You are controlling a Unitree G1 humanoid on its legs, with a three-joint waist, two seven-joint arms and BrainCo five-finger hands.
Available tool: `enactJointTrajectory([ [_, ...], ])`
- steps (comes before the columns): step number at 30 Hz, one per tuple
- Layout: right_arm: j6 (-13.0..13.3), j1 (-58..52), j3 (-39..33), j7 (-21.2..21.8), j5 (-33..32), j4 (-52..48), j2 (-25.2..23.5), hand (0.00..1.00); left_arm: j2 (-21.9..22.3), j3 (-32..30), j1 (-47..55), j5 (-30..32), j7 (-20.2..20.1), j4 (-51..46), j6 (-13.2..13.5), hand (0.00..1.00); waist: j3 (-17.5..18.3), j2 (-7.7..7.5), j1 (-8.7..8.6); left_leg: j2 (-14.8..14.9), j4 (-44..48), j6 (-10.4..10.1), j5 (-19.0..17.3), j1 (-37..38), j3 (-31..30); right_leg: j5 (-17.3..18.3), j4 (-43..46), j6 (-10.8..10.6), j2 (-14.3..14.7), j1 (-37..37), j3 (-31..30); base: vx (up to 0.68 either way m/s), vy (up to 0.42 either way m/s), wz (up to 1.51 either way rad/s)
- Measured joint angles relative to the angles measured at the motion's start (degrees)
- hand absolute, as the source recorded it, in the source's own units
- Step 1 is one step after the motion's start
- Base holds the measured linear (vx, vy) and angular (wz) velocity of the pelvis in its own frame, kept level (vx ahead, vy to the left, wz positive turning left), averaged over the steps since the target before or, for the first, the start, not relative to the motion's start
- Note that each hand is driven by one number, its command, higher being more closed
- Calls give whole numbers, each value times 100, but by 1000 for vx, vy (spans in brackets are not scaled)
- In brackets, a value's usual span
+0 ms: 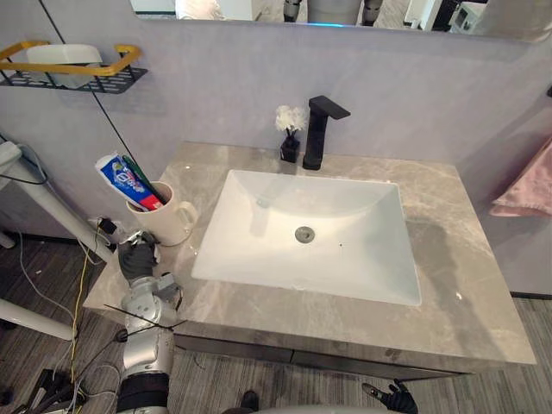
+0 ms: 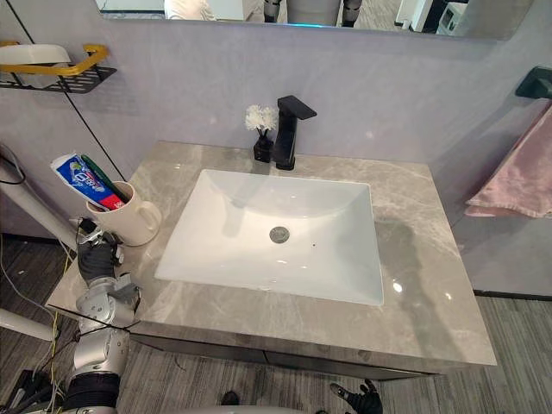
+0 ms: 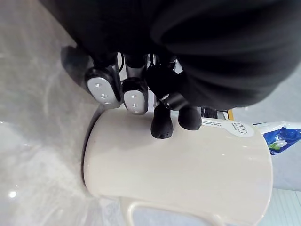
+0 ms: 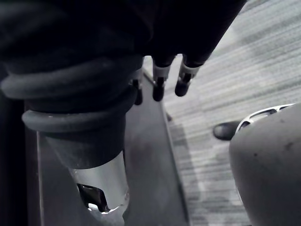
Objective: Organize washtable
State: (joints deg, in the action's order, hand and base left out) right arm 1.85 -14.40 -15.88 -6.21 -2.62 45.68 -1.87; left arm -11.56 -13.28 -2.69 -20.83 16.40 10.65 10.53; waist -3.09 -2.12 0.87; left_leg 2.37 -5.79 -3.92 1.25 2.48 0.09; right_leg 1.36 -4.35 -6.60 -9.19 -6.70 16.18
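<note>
Two things stand in the cream mug (image 1: 166,221) on the grey stone counter (image 1: 466,285), just left of the white sink (image 1: 259,259): a blue and red toothpaste tube (image 1: 127,180) and a dark green toothbrush (image 1: 141,178), both leaning away from the sink. The mug's handle points toward the sink. The left hand (image 1: 136,257) sits at the counter's edge, left of the sink and just in front of the mug. Its fingers are loosely bent, and the dark fingertips (image 3: 162,127) rest against the mug's wall without wrapping it. Behind the sink, a black faucet (image 1: 320,129) stands at the middle, with a small black vase of white flowers (image 1: 291,131) just to its left. High on the wall, well left of the sink, a black shelf with a yellow rail (image 1: 103,71) holds a white dish (image 1: 62,55). A pink towel (image 1: 528,185) hangs to the sink's right. The right hand (image 1: 397,398) hangs below the counter's front, fingers relaxed and holding nothing.
</note>
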Motion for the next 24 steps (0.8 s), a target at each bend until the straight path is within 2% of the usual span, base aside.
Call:
enactJointTrajectory([
  [13, -6, 158, 1, -12, 62, 0, -5, 0, -271, -195, -370, -117, 126, 133, 52, 100, -245, -16, -10, 14, 28, 3, -1, -75, 254, -126, -56, 10, 7, 203, -247, -32, -6, -10],
  [24, -16, 168, 9, 10, 100, -1, -6, 0, -107, -179, -253, -109, 73, 80, 103, 100, -256, -15, -8, -15, 33, 7, 0, 44, 142, -126, -87, 10, -11, 9, -139, -17, -8, 4],
])
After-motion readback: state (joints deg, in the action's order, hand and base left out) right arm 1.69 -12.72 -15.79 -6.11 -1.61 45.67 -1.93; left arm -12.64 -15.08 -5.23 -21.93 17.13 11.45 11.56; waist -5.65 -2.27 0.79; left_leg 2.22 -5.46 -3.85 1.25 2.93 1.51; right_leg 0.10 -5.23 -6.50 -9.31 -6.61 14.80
